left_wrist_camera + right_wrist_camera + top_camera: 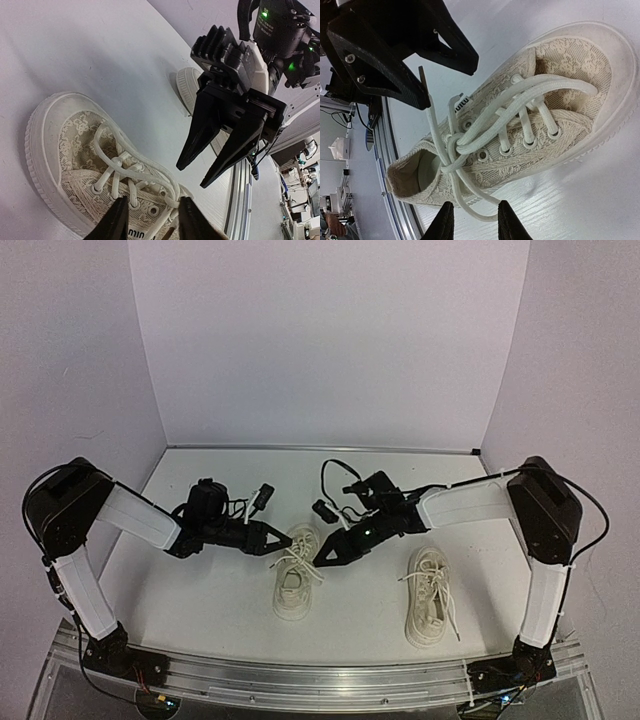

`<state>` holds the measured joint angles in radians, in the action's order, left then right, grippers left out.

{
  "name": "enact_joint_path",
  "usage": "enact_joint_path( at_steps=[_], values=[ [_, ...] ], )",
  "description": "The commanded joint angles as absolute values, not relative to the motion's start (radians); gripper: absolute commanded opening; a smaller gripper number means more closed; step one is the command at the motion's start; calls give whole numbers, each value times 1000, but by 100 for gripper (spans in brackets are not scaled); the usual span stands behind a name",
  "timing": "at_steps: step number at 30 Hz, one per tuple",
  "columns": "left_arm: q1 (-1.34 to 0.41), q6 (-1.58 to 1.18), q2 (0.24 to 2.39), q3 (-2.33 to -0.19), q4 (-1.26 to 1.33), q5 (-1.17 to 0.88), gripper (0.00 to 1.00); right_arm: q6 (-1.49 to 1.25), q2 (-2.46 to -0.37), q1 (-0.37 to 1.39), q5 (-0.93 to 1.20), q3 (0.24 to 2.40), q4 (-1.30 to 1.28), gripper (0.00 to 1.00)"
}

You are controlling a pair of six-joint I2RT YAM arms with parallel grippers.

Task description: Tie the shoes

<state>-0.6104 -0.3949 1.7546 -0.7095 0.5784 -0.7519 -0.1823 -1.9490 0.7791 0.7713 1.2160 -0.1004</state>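
"min" lettering on shoe (70, 145)

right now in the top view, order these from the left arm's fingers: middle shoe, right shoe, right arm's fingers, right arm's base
1. middle shoe, right at the left arm's fingers
2. right arm's fingers, just across its laces
3. right shoe, farther right
4. right arm's base, near right corner

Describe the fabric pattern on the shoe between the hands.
Cream lace pattern on the shoe; clearest in the right wrist view.

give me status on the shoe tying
left gripper, right gripper open, tips over left shoe. laces knotted, with bow loops. other shoe untouched. no obstruction seen.
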Motion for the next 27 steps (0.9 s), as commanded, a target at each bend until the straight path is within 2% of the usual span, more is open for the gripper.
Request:
enact_joint_path(
  at_steps=[1, 7, 19, 27],
  values=[
    [-618, -391, 1734, -698, 627, -778, 25, -151, -1993, 802, 763, 1258, -78, 27],
    [-618, -381, 1722, -699, 615, -765, 1, -143, -2018, 819, 753, 1286, -78, 24],
    [-608, -355, 1697, -722, 562, -691, 0, -133, -2011, 835, 745, 1292, -82, 23],
    [-589, -344, 1680, -742, 526, -649, 0, -126, -2013, 841, 750, 1297, -88, 14]
  ],
)
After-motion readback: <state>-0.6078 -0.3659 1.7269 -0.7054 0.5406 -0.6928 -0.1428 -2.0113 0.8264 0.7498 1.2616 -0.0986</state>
